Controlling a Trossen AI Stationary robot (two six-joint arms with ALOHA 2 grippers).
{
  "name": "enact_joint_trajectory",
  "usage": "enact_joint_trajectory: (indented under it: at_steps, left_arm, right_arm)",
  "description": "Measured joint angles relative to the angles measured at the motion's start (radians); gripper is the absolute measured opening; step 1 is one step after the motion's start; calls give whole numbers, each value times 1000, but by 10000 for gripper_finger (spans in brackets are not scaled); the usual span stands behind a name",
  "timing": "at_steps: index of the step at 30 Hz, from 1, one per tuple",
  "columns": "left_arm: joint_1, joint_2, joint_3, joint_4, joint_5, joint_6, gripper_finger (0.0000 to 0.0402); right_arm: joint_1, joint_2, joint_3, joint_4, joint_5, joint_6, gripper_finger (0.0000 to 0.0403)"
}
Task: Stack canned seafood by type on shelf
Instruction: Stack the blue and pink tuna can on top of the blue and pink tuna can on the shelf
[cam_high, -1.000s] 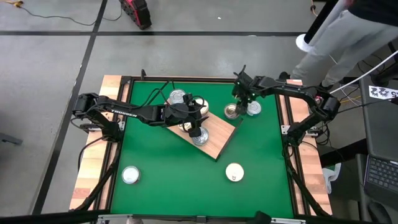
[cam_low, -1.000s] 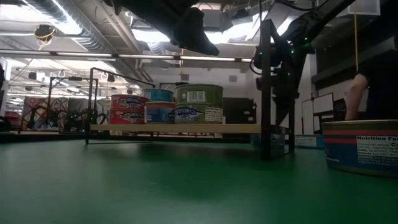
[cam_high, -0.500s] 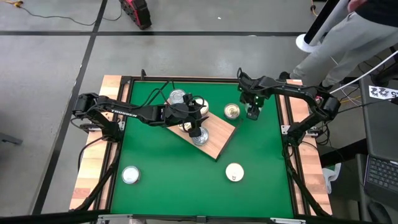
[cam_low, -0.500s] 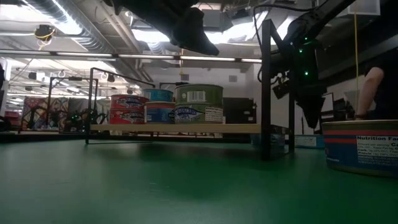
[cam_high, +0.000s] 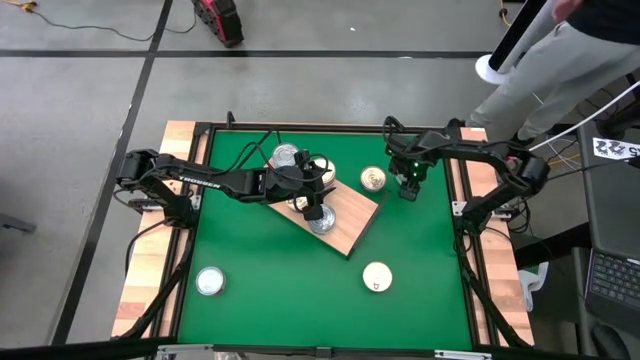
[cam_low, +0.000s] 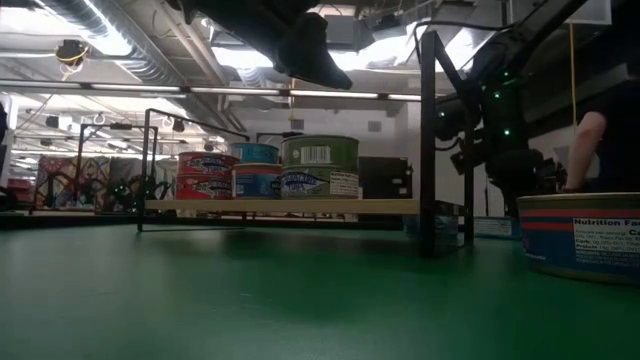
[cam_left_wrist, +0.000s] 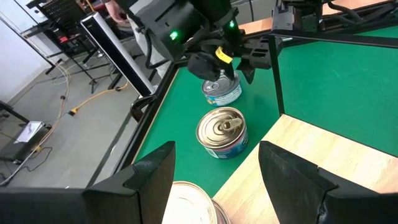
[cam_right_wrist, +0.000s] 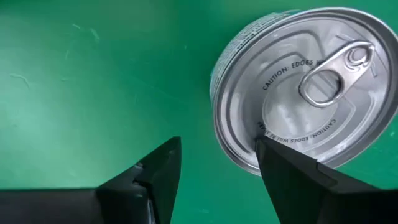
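Observation:
The shelf (cam_high: 352, 228), a light wood board, lies slantwise mid-table and carries several tins (cam_low: 320, 166) with red, blue and green labels. My left gripper (cam_left_wrist: 214, 180) hovers open over these tins, a pale lid (cam_left_wrist: 186, 202) just below its fingers. My right gripper (cam_high: 407, 186) points down, open, over a silver tin (cam_right_wrist: 305, 81) standing on the green mat right of the shelf. One finger (cam_right_wrist: 292, 177) stands above that tin's rim, the other over bare mat. A gold-lidded tin (cam_high: 373, 178) stands on the mat between that tin and the shelf.
Two more tins stand on the mat near the front edge, one left (cam_high: 210, 281) and one right (cam_high: 377, 277); a silver one (cam_high: 285, 155) stands on the shelf's back left end. Pale wooden rails (cam_high: 150, 260) flank the mat. A person (cam_high: 560, 60) stands beyond the far right corner.
My right gripper has moved toward the table's right edge and down, tipping from a slant until it points straight down. It has left the gold-lidded tin uncovered and now stands over the silver tin. Its fingers have kept their gap. No tin has moved.

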Motion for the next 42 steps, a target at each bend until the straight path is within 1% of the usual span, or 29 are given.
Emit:
enact_joint_trajectory:
  at_steps: [10,14,17,21,26,33,35,42]
  left_arm:
    - [0,0,0,0,0,2,227]
    - [0,0,0,0,0,2,227]
    - [0,0,0,0,0,2,227]
    - [0,0,0,0,0,2,227]
    - [0,0,0,0,0,2,227]
    - [0,0,0,0,0,2,227]
    - [0,0,0,0,0,0,227]
    - [0,0,0,1,0,-2,227]
  right_arm:
    - [0,2,-16,80,39,3,211]
    - [1,4,-17,98,98,0,202]
    - [0,5,-19,134,161,0,178]
    - [-1,7,-19,208,216,-7,134]
    - [-2,7,-19,240,222,-11,82]
    - [-2,5,-17,245,217,-62,13]
    - [-2,5,-17,244,216,-64,5]
    - [-2,5,-14,239,214,-89,3]
